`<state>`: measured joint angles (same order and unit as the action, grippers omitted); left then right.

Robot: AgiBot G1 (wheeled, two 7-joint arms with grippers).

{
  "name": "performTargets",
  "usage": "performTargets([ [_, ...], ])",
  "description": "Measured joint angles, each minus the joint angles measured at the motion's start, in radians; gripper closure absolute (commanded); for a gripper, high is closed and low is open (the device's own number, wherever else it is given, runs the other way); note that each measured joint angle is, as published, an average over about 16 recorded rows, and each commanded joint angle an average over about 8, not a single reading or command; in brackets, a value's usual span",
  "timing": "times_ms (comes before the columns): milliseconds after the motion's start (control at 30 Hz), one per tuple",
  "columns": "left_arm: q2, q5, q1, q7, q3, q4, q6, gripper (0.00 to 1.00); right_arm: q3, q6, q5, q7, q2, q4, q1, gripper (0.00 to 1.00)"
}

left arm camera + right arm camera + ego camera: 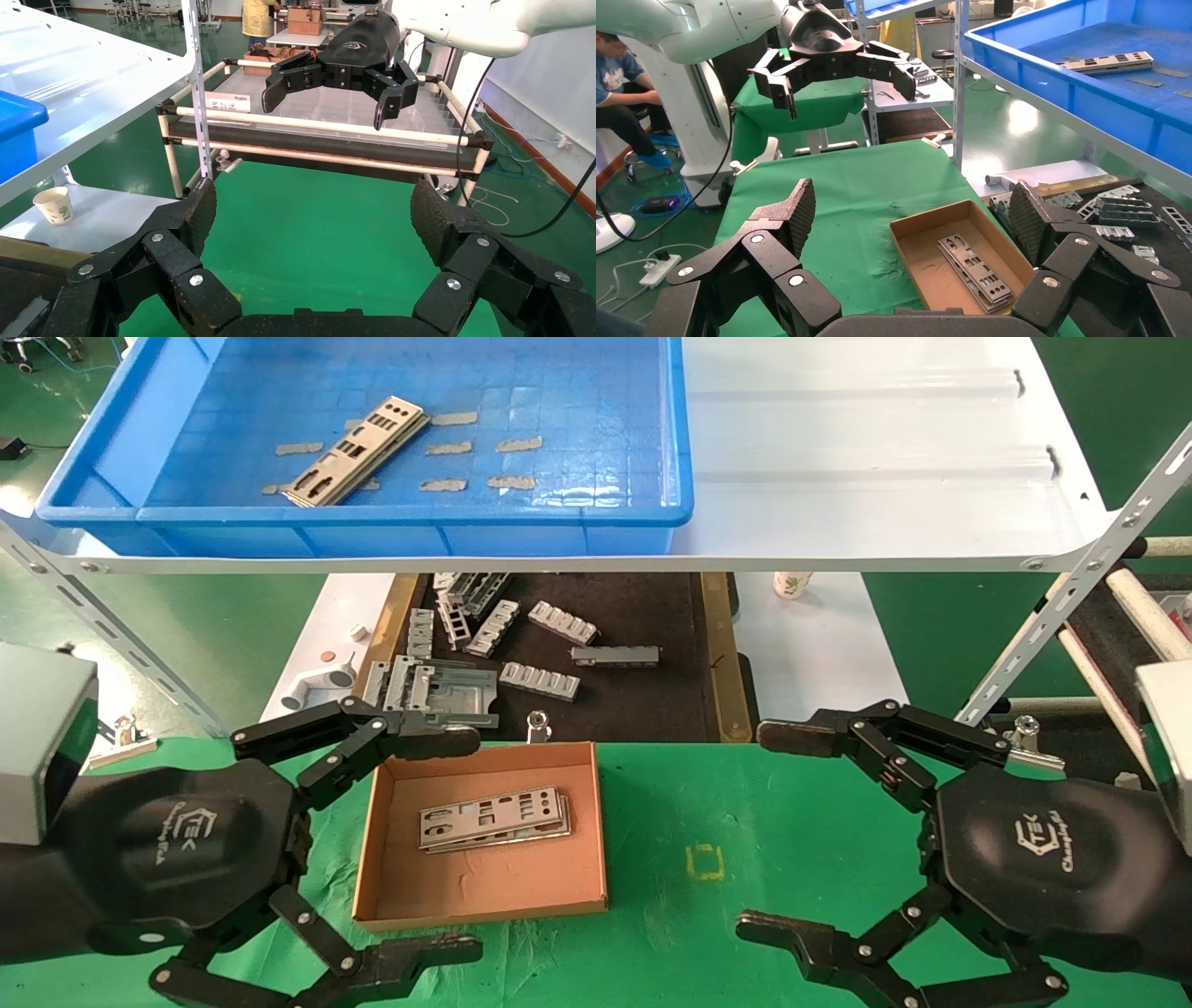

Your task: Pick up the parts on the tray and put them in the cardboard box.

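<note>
With parts (pixel 494 819) lying in the cardboard box (pixel 391 882) at lower centre and more parts (pixel 358 451) waiting in the tray (pixel 596 514) at upper left, left gripper (pixel 410 845) and right gripper (pixel 778 831) are hanging spread, empty.

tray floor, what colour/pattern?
Bright blue with a square grid pattern; the tray floor shows best in the head view.

One large shallow bright-blue plastic tray (pixel 140 449), upper left, holds one stack of thin silver punched plates (pixel 358 463); its exact number cannot be told. One small brown cardboard box (pixel 391 887), lower centre, holds another such stack (pixel 494 819), about two.
</note>
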<state>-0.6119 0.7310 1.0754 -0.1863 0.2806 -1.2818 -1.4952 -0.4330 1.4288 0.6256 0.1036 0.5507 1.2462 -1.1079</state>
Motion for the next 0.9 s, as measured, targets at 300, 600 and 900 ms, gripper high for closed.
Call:
performTargets([
  [300, 0.0, 0.0, 0.0, 0.0, 0.0, 0.0, 0.0, 0.0, 0.0, 0.0, 0.0, 0.0, 0.0, 0.0, 0.0, 0.0],
  [600, 0.0, 0.0, 0.0, 0.0, 0.0, 0.0, 0.0, 0.0, 0.0, 0.0, 0.0, 0.0, 0.0, 0.0, 0.0, 0.0],
  [900, 0.0, 0.0, 0.0, 0.0, 0.0, 0.0, 0.0, 0.0, 0.0, 0.0, 0.0, 0.0, 0.0, 0.0, 0.0, 0.0],
])
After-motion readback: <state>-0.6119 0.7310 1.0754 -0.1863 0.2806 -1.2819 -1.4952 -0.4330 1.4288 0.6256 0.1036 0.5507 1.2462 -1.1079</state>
